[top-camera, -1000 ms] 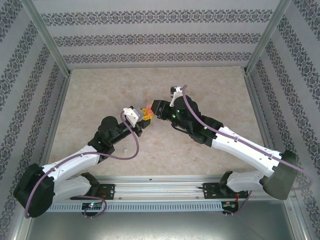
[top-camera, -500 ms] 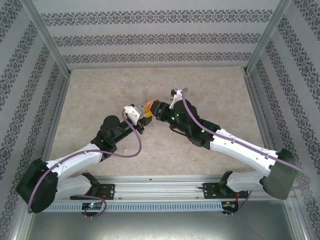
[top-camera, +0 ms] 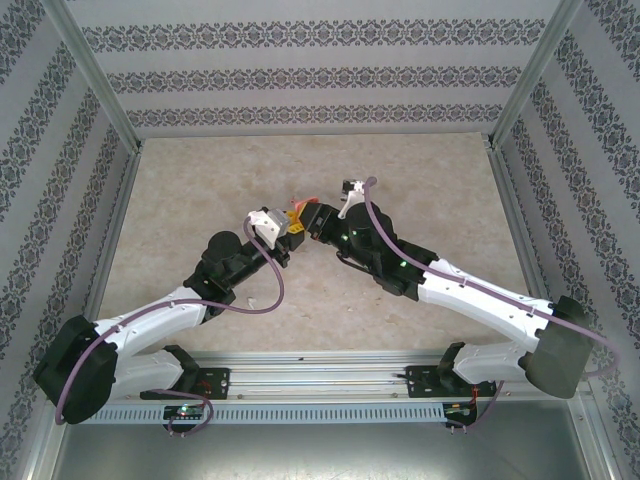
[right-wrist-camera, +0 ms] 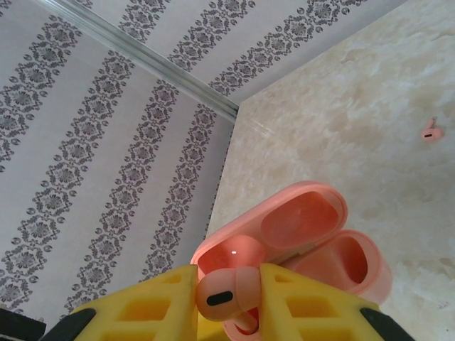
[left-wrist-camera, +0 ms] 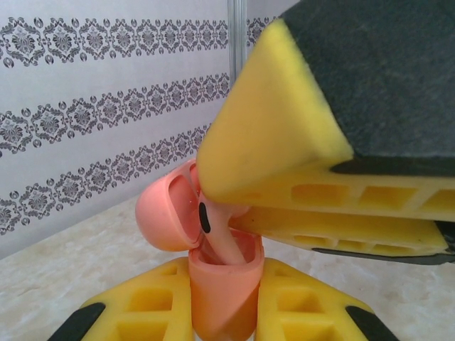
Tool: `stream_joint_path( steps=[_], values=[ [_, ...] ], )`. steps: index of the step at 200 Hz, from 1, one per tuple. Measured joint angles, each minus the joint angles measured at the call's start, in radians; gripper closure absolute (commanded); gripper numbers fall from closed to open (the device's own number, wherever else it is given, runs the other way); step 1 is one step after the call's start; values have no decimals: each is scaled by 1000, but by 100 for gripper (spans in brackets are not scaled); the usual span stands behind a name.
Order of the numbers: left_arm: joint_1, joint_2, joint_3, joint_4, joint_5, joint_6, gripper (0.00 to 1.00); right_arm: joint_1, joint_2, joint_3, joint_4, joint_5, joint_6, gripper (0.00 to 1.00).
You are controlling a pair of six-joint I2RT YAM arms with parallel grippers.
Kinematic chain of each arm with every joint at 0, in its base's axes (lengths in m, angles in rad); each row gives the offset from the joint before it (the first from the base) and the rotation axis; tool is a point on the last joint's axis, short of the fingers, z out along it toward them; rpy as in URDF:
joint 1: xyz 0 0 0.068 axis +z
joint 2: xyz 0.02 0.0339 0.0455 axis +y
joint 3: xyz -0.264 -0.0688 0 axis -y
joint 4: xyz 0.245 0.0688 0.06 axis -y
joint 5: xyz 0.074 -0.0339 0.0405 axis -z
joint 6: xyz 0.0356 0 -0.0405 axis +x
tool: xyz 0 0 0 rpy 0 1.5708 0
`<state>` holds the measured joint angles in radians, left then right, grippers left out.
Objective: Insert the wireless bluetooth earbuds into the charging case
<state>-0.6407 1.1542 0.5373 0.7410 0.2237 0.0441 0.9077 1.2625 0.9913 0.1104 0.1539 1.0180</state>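
1. From where I stand I count two arms, one coral-pink charging case (right-wrist-camera: 334, 249) and two coral earbuds. The arms meet nose to nose over the middle of the marbled table (top-camera: 200, 190).
2. The left gripper (left-wrist-camera: 225, 295) is pressed onto the lower half of the charging case. One yellow finger is on each side, and the case is held upright, clear of the tabletop.
3. The case is open. Its rounded lid (left-wrist-camera: 165, 217) is tipped back to the left in the left wrist view, and its hollow inside faces the right wrist camera.
4. The right gripper (right-wrist-camera: 227, 298) comes at the case from above and the side. Its two yellow fingers are squeezed onto the head of one coral earbud (left-wrist-camera: 220, 238).
5. That earbud sits directly over the mouth of the case, between the lid and the right gripper's fingers. Its stem is dipped down inside the body while its head is above the rim. I cannot tell which well of the case the stem is in.
6. The earbud carries a small dark oval mark on its head, which shows in both wrist views.
7. The second coral earbud (right-wrist-camera: 429, 133) lies loose on the table, well apart from the case and from both grippers.
8. The walls (top-camera: 300, 70) around the table are papered in bands of dark ornamental scrollwork.
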Motion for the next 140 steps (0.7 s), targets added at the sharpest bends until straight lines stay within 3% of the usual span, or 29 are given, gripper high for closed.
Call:
stream_joint_path(
  steps=[140],
  values=[
    [-1, 7, 0, -11, 0, 0, 100, 13, -10, -25, -4, 30, 35, 69]
  ],
)
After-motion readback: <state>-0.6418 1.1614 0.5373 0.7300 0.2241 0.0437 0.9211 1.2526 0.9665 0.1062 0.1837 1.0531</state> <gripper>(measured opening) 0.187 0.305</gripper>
